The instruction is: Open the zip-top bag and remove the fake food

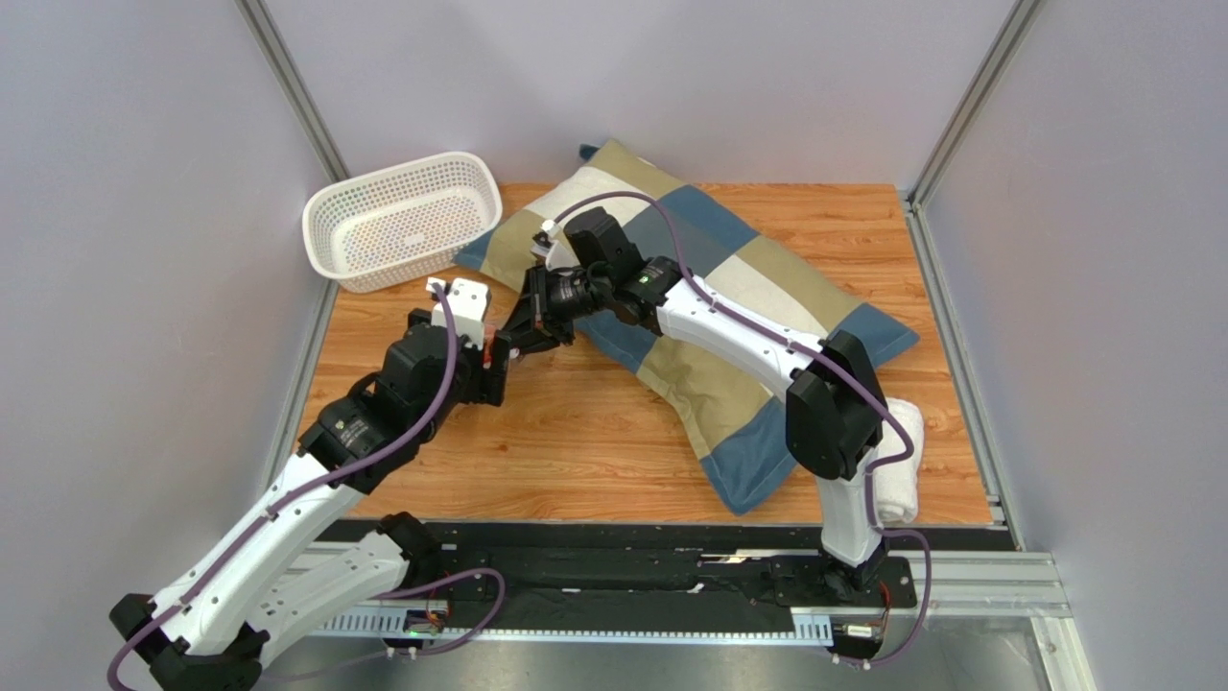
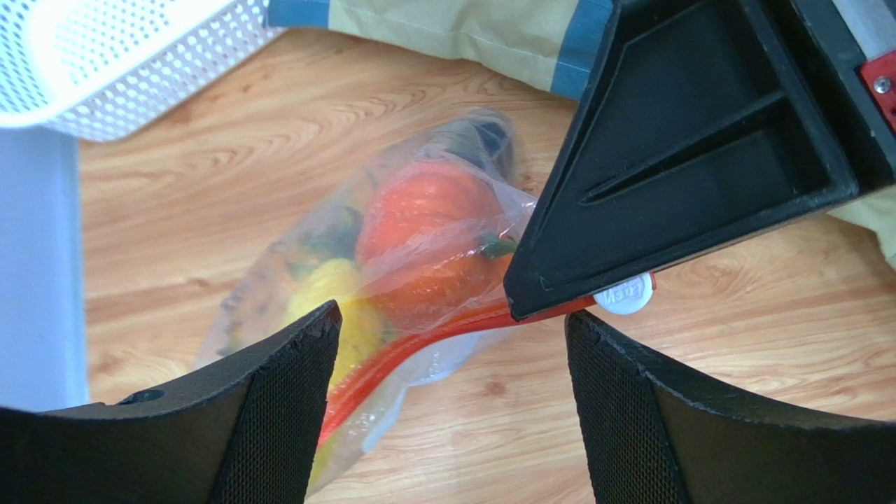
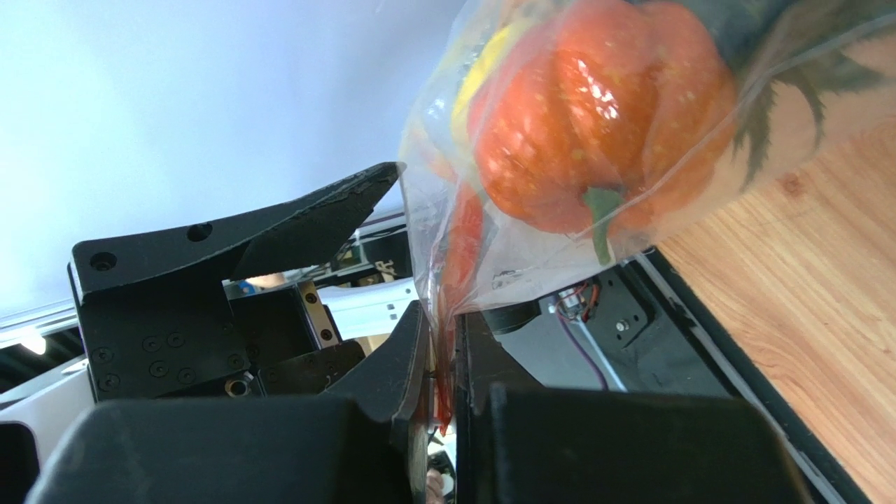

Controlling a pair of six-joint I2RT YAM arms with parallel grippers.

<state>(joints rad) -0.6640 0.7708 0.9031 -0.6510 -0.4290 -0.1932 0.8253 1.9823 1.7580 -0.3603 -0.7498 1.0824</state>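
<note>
Gripping the orange zip strip (image 2: 421, 338) beside its white slider (image 2: 624, 296), the right pincer (image 3: 447, 352) is clenched on the zip-top bag (image 2: 263, 294), toward 9 o'clock of the tabletop (image 1: 606, 432). Left pincer (image 2: 452, 341) released, straddling the strip. Bag apparently not yet opened, with fake food (image 2: 431, 226) inside; opening and removal outstanding.

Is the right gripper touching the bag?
Touching. Right wrist view shows the right gripper shut on the bag at its red zip edge, plastic pinched between the fingers with no gap.
</note>
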